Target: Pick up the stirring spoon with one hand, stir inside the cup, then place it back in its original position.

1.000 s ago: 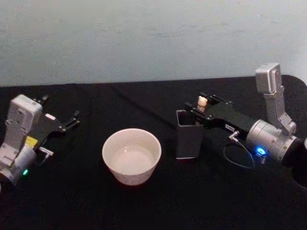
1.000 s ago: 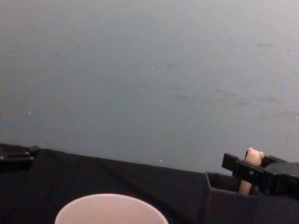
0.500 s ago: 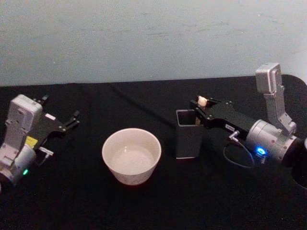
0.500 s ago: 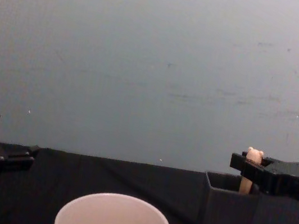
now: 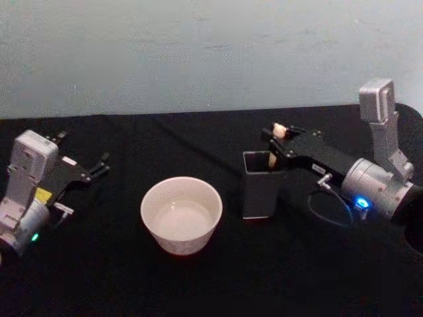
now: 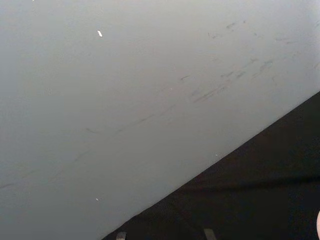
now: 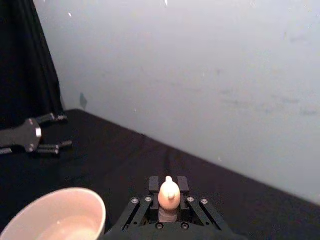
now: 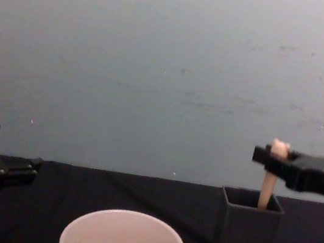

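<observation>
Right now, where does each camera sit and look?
Head: up high, looking down on table, cup, holder, left gripper, right gripper.
Chest: low, looking across the cup to the wall; grippers at both edges.
Left wrist: on the left arm, facing wall and table.
Right wrist: behind the right gripper, shut on the spoon, facing the wall.
Head and chest share cup, holder, spoon.

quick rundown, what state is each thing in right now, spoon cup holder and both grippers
stirring spoon, upright, handle top clamped, lower end inside the holder
cup, upright, spoon not in it
holder, upright, open-topped, spoon's lower end inside
right gripper, shut on the stirring spoon above the holder
left gripper, open, holding nothing, parked on the left
</observation>
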Available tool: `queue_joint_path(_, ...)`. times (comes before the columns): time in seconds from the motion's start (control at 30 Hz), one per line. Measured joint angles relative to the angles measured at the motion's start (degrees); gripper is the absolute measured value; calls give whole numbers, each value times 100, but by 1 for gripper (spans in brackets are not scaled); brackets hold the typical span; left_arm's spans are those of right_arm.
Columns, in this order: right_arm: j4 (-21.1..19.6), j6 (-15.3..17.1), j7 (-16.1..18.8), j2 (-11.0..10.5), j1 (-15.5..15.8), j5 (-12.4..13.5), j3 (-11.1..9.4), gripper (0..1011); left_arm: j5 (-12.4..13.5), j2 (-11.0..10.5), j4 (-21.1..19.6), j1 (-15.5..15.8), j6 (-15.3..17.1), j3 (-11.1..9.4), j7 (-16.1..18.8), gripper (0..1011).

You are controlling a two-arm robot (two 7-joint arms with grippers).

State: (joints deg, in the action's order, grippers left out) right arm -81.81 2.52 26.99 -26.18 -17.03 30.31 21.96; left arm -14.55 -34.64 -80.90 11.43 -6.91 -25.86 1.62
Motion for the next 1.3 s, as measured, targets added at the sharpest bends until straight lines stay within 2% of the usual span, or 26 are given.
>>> queue_joint_path(0.4, -638, -233, 34, -49, -9, 163, -261, 211, 0, 0, 0, 0, 0, 0, 0, 1001)
queue_joint_path(0.7, -764, -468, 62, 86, -170, 245, -306, 211, 0, 0, 0, 0, 0, 0, 0, 1001)
queue_joint_path(0.8, -707, -521, 148, 158, -269, 244, -214, 211, 0, 0, 0, 0, 0, 0, 0, 1001)
queue_joint_path(1.03, -380, -759, 548, 394, -526, 199, 193, 211, 0, 0, 0, 0, 0, 0, 0, 1001)
queue_joint_path(1.3, 3, -1103, 981, 582, -673, 104, 605, 211, 0, 0, 0, 0, 0, 0, 0, 1001)
